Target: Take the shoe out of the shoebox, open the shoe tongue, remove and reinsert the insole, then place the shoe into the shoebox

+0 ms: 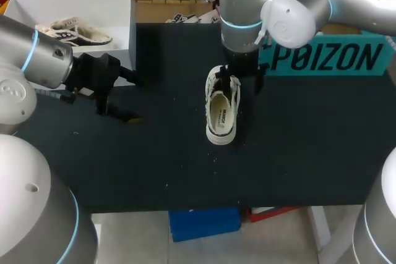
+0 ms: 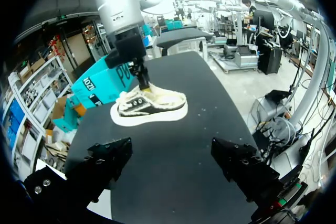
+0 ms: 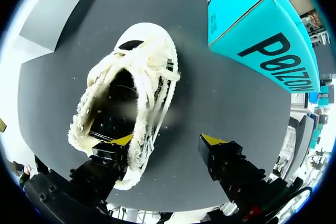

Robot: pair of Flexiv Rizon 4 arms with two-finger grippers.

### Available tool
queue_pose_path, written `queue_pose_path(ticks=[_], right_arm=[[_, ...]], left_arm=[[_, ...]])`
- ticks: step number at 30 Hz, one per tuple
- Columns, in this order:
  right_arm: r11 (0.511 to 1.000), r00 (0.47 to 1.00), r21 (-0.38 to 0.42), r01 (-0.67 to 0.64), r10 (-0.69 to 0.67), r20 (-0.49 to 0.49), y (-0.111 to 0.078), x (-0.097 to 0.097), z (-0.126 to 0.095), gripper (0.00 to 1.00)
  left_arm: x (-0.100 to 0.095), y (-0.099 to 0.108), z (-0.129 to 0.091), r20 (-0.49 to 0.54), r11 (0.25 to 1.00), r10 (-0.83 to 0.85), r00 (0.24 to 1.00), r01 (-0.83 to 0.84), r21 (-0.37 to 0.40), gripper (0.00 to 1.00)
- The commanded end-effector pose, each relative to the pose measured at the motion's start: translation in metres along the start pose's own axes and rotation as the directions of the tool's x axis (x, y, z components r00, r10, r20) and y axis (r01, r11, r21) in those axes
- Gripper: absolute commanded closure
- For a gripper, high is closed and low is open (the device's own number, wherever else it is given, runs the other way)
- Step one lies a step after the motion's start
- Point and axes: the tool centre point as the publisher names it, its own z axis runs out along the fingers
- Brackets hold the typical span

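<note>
The shoe is out of the box and stands upright on its sole in the middle of the tabletop, heel toward my side and toe toward the far edge. My right end effector hangs over its toe half with the fingers spread. One finger is at the opening beside the laces and the other is out over bare tabletop. I cannot tell whether either finger touches the shoe.

My left end effector is well apart to the left, spread, with nothing between its fingers.

I judge the shoe to be light and soft. The upper is frayed canvas that should fold under a pinch, the laces are loose, and only the rubber sole is stiff. Pushed from one side it will likely slide, so I would steady the heel with the left arm.

The tongue looks floppy, so I would pinch its free edge with the right and lift it toward the toe. The insole looks thin and bendy, and the heel end is the easiest place to peel it up.

The white shoebox at the far left corner holds the other shoe.
</note>
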Motion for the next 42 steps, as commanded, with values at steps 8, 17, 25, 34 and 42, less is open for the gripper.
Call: queue_pose_path(ticks=[8,17,25,34,42], right_arm=[[1.000,1.000,0.012,0.009,-0.009,0.009,0.007,0.005,0.016,0.24],[1.000,1.000,0.027,0.011,-0.011,0.007,0.008,0.004,0.032,0.25],[0.999,1.000,0.033,0.015,-0.015,0.000,0.005,0.006,0.038,1.00],[0.999,0.999,0.037,0.026,-0.026,-0.025,0.000,0.007,0.034,1.00],[0.993,0.992,0.044,0.106,-0.102,-0.078,-0.005,-0.004,0.001,1.00]], left_arm=[[0.001,0.000,0.001,0.004,1.000,0.000,1.000,0.000,-0.003,0.00],[0.001,0.000,0.001,0.004,1.000,0.000,1.000,0.000,-0.003,0.00],[0.001,0.000,0.001,0.004,1.000,0.000,1.000,0.000,-0.003,0.00],[0.001,0.000,0.001,0.004,1.000,0.000,1.000,0.000,-0.003,0.00],[0.001,0.000,0.001,0.004,1.000,0.000,1.000,0.000,-0.003,0.00]])
